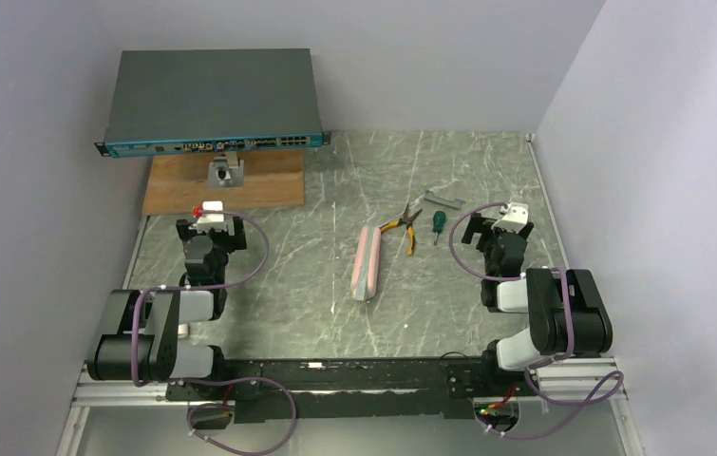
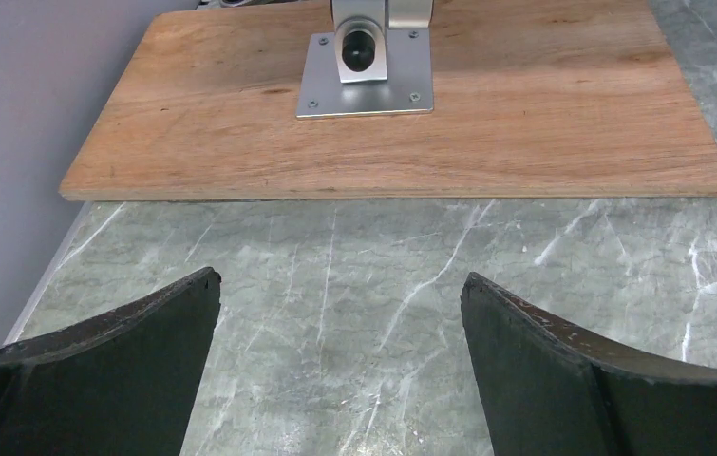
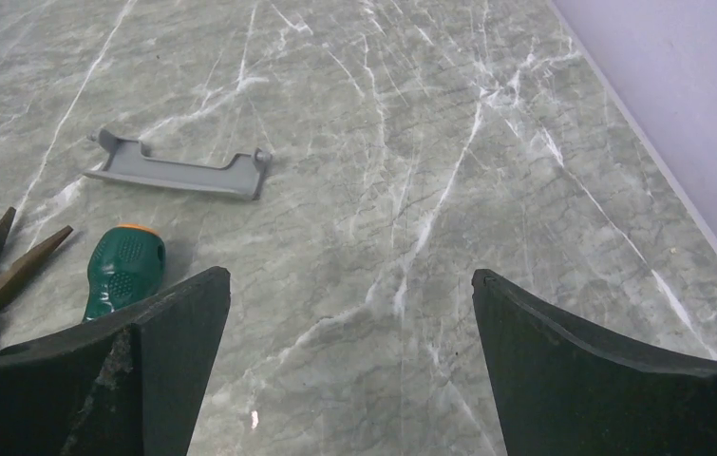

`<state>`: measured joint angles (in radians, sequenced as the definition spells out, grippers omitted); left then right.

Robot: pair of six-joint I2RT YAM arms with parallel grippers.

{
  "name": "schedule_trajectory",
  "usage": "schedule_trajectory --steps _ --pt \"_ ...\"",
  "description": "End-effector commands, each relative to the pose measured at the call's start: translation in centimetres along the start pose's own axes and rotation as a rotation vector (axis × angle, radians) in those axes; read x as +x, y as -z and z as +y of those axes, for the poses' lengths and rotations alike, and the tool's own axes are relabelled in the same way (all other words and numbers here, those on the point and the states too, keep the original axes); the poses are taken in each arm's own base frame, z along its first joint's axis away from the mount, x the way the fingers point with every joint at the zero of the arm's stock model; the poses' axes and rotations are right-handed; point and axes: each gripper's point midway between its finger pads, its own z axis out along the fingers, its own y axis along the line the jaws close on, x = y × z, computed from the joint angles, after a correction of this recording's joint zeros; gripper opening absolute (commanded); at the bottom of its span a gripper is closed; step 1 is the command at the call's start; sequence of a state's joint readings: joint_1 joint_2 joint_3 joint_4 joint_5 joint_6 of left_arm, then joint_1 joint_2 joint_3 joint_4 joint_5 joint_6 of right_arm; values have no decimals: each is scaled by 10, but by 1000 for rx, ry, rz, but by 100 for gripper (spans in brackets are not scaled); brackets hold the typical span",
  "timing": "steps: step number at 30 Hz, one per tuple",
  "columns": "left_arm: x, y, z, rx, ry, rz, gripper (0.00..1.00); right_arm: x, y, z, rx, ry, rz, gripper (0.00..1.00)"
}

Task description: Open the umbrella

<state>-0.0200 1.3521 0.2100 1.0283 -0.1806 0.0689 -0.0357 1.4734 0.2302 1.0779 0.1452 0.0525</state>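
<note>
Sleeved umbrella point(image 1: 367, 263) lying between left claw point(image 2: 339, 287) and right claw point(image 3: 350, 282), both spread, empty

Bolted to a black base rail point(image 1: 335, 375), the black-and-white left arm point(image 1: 160, 331) and right arm point(image 1: 554, 315) carry looping mauve cables point(image 1: 265, 249) and scuffed black curved jaws.
</note>
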Motion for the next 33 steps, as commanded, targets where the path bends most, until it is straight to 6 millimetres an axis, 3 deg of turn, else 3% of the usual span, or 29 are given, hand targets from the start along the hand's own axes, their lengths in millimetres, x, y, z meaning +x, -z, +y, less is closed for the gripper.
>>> schedule_trajectory --steps 1,11,16,24,26,29,33 --pt "-18 -4 1 2 2 -61 99 -15 -7 8 -38 10 -44 100" --pt "-20 -1 4 -16 3 -79 100 -15 -7 12 -59 14 -43 100" --pt "-38 13 7 -45 -6 -123 99 -15 -7 12 -61 13 -42 100" --pt "-37 40 -16 33 22 -42 100 -18 -5 13 -62 24 -49 100" --pt "-37 48 -24 69 40 -4 99 -29 -1 15 -68 35 -71 100" --pt "-57 62 -32 115 31 22 99 -42 8 22 -85 70 -85 100" --pt "-80 84 -46 198 105 66 99 -71 25 52 -165 71 -126 100"
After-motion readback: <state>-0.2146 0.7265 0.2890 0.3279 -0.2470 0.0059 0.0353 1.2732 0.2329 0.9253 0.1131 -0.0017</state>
